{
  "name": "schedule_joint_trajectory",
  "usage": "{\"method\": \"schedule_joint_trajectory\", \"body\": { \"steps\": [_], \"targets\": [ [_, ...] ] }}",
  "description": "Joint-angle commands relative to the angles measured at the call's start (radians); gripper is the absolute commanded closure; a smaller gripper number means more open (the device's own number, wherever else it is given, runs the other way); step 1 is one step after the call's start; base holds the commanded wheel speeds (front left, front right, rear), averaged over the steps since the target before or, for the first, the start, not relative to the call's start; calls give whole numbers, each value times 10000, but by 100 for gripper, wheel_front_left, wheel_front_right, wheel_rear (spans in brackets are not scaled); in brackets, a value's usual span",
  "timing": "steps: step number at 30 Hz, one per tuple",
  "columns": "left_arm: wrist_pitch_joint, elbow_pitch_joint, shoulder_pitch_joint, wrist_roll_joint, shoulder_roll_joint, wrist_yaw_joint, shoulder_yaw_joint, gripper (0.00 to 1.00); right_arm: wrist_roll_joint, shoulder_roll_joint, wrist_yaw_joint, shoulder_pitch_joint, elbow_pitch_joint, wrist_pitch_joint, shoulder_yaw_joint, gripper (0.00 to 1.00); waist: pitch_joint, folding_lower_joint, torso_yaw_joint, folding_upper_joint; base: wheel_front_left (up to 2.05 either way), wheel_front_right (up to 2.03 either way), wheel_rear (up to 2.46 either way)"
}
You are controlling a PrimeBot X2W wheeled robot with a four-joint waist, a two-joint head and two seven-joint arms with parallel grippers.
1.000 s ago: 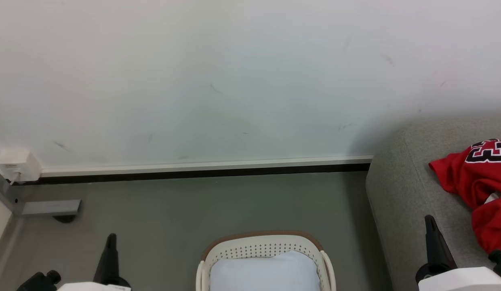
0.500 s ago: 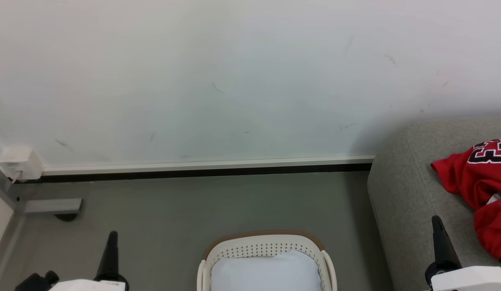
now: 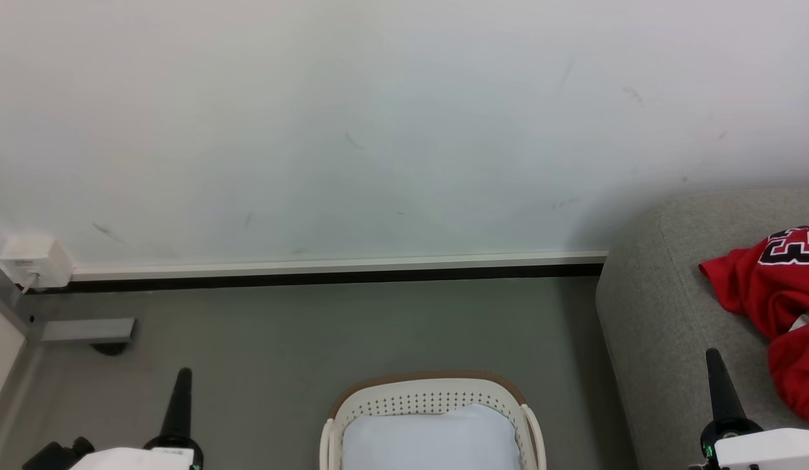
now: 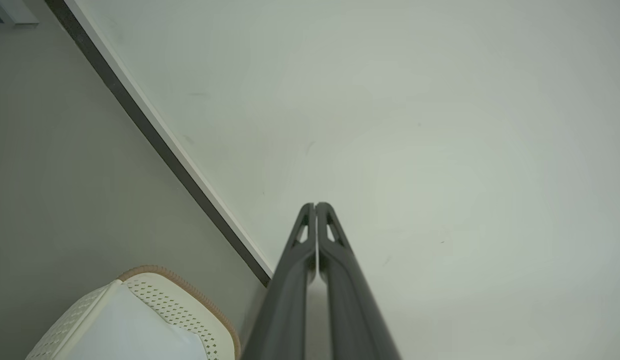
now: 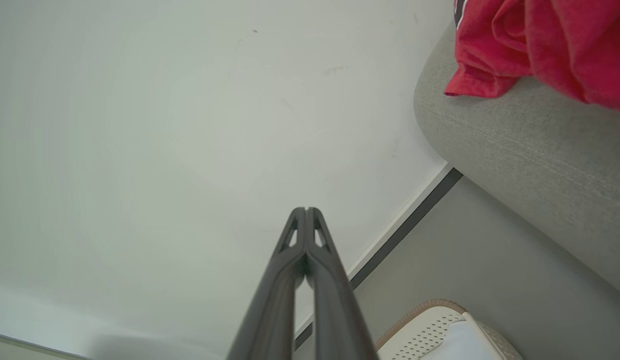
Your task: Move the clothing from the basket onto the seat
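Grippers both closed and empty. Left gripper (image 4: 315,205): two long dark fingers pressed flat together tip to tip, raised over the grey-green floor (image 3: 346,326) and aimed at a pale, lightly scuffed wall (image 3: 378,130). Right gripper (image 5: 306,210): same long dark fingers shut against each other, raised in front of the near left part of the large light grey fabric-upholstered seat (image 3: 659,313).

Just right of that gripper and apart from it, on top of the seat and back from its rounded left edge, the bright red soft fabric clothing (image 3: 770,287). Crumpled in a heap, white trim showing, black-and-white numerals on the upper piece, cut off by the head view's right side.

Between the two grippers, on the floor and apart from the seat's left side, the cream-white perforated plastic basket (image 3: 430,399) with rounded corners and a brown rim. Inside it, a pale white pad (image 3: 430,440). Behind, along the foot of the wall, a white and black skirting strip (image 3: 339,266).
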Motion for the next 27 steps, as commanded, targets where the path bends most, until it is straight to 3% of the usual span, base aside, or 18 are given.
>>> {"method": "schedule_joint_trajectory", "body": {
  "steps": [1, 27],
  "targets": [
    [96, -118, -200, -382, 52, 7, 30, 100, 316, -63, -11, -128, -97, 77, -91, 100, 3, -1, 8, 0, 0, 0, 0],
    [718, -189, -279, -2571, 21, 9, 52, 100, 2430, -50, -15, -119, -167, 700, -505, 100, 39, -1, 110, 0, 0, 0, 0]
  ]
}}
